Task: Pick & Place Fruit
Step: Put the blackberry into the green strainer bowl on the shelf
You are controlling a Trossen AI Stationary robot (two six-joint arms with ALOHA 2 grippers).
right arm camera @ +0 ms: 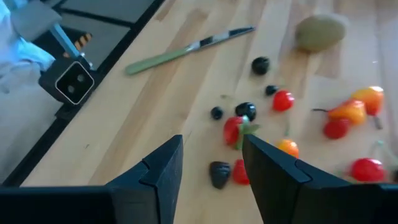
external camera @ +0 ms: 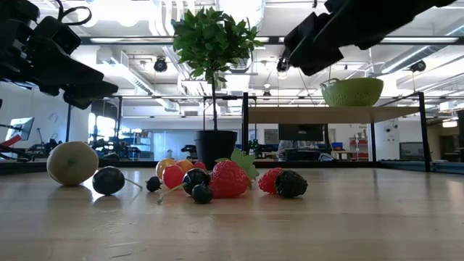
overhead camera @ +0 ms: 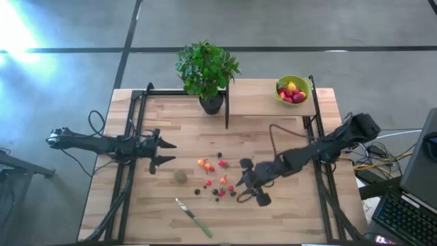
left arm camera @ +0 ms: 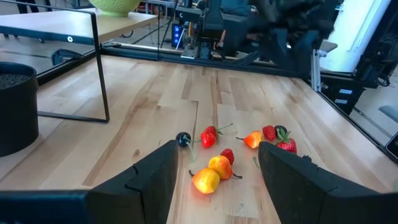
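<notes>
While its fingers stand spread, the right gripper [overhead camera: 244, 184] hovers beside scattered fruit [overhead camera: 214, 176]

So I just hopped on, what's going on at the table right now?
Fruit sorting is partway through. Some fruit already sits in the green bowl on the raised shelf; the rest, the berries and a kiwi, lies loose on the table. The right claw hovers open over the right edge of the berries, holding nothing. The left claw waits open to their left. A knife lies near the front edge.

Bare table [overhead camera: 287, 205] beside scattered fruit [overhead camera: 217, 179]
</notes>
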